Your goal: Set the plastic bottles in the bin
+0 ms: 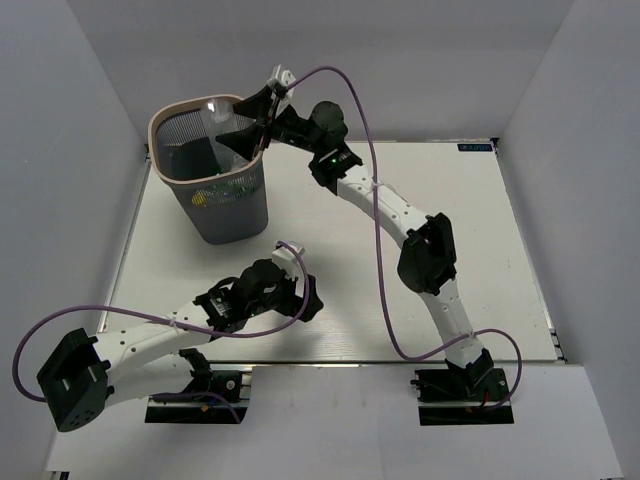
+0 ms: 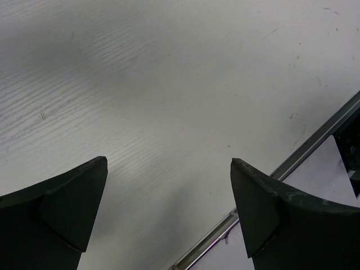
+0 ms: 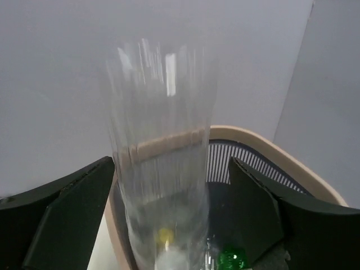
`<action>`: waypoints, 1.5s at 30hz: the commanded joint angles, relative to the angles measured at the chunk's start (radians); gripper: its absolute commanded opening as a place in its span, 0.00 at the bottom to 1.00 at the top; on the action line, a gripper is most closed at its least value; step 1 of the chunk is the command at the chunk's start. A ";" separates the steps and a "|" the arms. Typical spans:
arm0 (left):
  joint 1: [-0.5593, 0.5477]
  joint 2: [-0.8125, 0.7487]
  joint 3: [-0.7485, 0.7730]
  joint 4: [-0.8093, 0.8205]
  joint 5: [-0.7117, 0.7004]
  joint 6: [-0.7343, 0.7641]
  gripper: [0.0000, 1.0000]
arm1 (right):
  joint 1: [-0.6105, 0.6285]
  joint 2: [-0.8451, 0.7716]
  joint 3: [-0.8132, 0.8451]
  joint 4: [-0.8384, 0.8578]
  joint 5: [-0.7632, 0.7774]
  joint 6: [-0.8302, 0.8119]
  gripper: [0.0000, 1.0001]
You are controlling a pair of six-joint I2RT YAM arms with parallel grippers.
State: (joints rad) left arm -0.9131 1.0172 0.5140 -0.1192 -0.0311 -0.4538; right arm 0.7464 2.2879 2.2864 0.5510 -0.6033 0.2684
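Overhead, right gripper (image 1: 228, 122) is hovering spread at the bin (image 1: 230, 215) rim's 2 o'clock; wrist view is showing clear bottle (image 3: 163, 157) unclamped; left gripper (image 2: 167, 162) is gaping.

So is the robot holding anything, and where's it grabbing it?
Left gripper: nothing. Right gripper flanks a clear bottle at its body over the bin, but a gap shows on one side, so probably not gripped.

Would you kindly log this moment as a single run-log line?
right gripper open above bin | clear bottle blurred between its fingers | left gripper open, empty, over table
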 commanded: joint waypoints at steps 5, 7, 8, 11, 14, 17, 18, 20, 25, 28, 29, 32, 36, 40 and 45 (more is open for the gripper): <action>-0.004 -0.025 -0.006 0.006 -0.023 -0.009 1.00 | -0.076 -0.117 0.013 0.014 0.105 -0.050 0.85; -0.004 -0.025 -0.017 0.020 -0.023 -0.009 1.00 | -0.105 -0.183 -0.036 -0.057 0.137 -0.118 0.68; -0.004 -0.025 -0.017 0.033 -0.023 -0.009 1.00 | -0.161 -0.233 -0.060 -0.168 0.146 -0.138 0.56; -0.004 -0.016 -0.017 0.046 -0.023 -0.009 1.00 | -0.260 -0.356 -0.211 -0.401 0.212 -0.292 0.00; -0.004 -0.006 -0.017 0.067 -0.023 0.000 1.00 | -0.329 -0.433 -0.363 -0.686 0.330 -0.484 0.00; -0.004 0.017 -0.017 0.076 -0.013 0.009 1.00 | -0.399 -0.432 -0.463 -0.946 0.411 -0.610 0.53; -0.004 0.029 -0.017 0.087 -0.013 0.009 1.00 | -0.410 -0.424 -0.487 -1.009 0.425 -0.624 0.62; -0.004 0.044 -0.017 0.099 -0.003 0.009 1.00 | -0.436 -0.427 -0.575 -1.042 0.444 -0.673 0.84; -0.004 0.092 0.012 0.099 0.017 0.027 1.00 | -0.495 -0.357 -0.590 -1.132 0.422 -0.699 0.90; -0.004 0.092 0.021 0.099 0.017 0.027 1.00 | -0.501 -0.295 -0.585 -1.136 0.460 -0.709 0.90; -0.004 0.092 0.021 0.089 0.017 0.027 1.00 | -0.504 -0.285 -0.588 -1.132 0.464 -0.713 0.90; -0.004 0.083 0.021 0.079 0.008 0.027 1.00 | -0.509 -0.237 -0.591 -1.123 0.477 -0.735 0.90; -0.004 0.061 0.021 0.061 -0.010 0.027 1.00 | -0.510 -0.165 -0.585 -1.132 0.482 -0.756 0.90; -0.004 0.052 0.021 0.050 -0.021 0.018 1.00 | -0.513 -0.125 -0.587 -1.140 0.448 -0.773 0.80; -0.004 0.043 0.021 0.032 -0.030 0.009 1.00 | -0.513 -0.146 -0.532 -1.184 0.326 -0.798 0.26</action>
State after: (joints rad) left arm -0.9131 1.0847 0.5045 -0.0719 -0.0456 -0.4385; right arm 0.2356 2.1761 1.6989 -0.5919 -0.1818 -0.5037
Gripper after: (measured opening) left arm 0.998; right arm 0.470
